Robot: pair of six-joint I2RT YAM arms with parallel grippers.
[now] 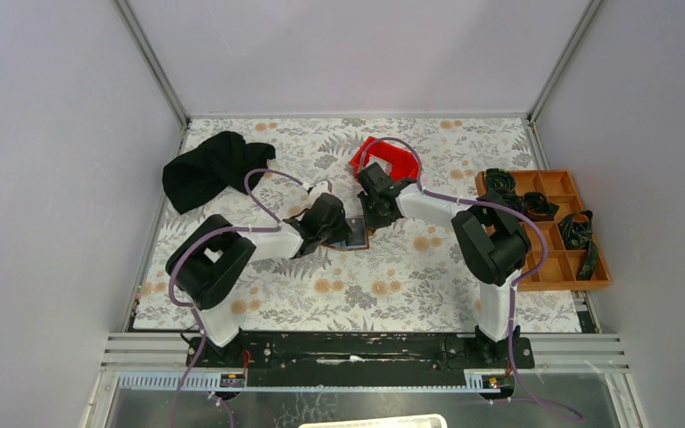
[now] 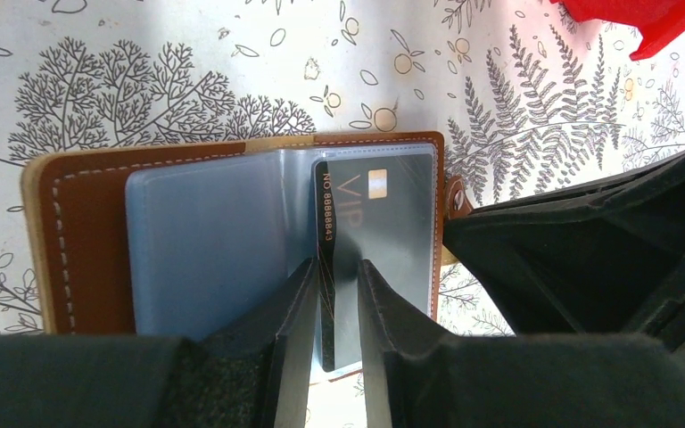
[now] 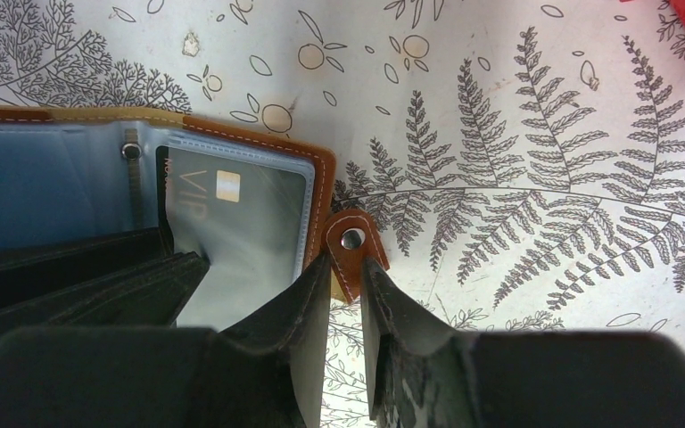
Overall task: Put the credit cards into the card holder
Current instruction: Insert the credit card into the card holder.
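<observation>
Open card holder (image 2: pixel 80 241) lies mid-table (image 1: pixel 410 285). Right gripper (image 3: pixel 346 267) pinches its tab clasp (image 3: pixel 352 241). Left gripper (image 2: pixel 334 267), jaws narrowly apart, sits over the sleeved dark credit card (image 2: pixel 392 232); whether it grips is unclear.

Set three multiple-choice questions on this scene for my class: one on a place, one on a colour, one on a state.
1. In the top view the orange tray sits: A left; B right; C centre.
2. The credit card tucked in the card holder is: A red; B white; C dark.
3. The card holder lies: A open; B folded shut; C inside the tray.
Answers: B, it lines the right edge; C, dark face with VIP lettering; A, its inside faces up.
</observation>
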